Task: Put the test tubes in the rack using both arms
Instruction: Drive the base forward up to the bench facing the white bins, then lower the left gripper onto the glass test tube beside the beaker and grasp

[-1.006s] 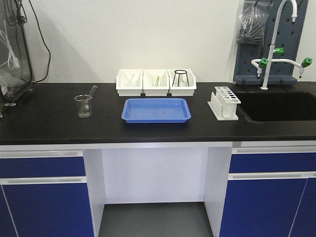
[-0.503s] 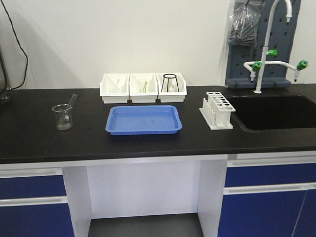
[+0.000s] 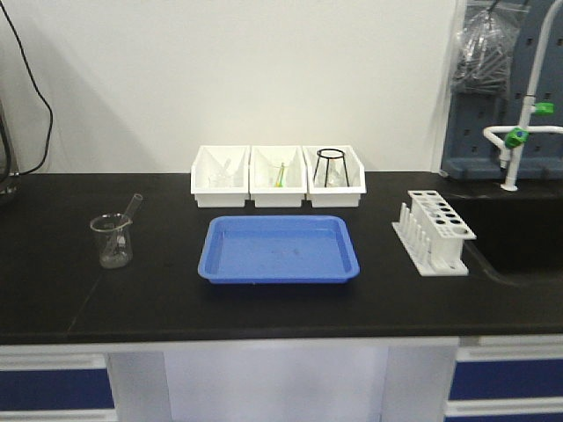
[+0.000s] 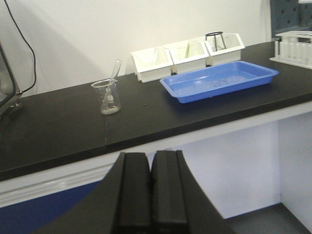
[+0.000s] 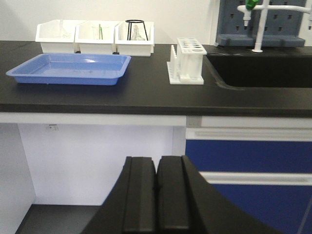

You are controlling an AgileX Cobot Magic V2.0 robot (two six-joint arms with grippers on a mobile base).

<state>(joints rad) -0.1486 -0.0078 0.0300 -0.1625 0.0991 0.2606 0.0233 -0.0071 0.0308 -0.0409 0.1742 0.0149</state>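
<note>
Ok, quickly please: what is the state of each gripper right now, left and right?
Left gripper: closed, fingers pressed together, holding nothing.
Right gripper: closed, fingers pressed together, holding nothing.

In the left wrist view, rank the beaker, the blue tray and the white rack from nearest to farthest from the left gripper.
From the left gripper:
1. Beaker, left on the counter, nearest.
2. Blue tray, centre.
3. Rack, at the far right edge of the view.

three bins (image 3: 278, 199), one tray (image 3: 279, 249), one rack (image 3: 435, 230), one beaker (image 3: 112, 240)
</note>
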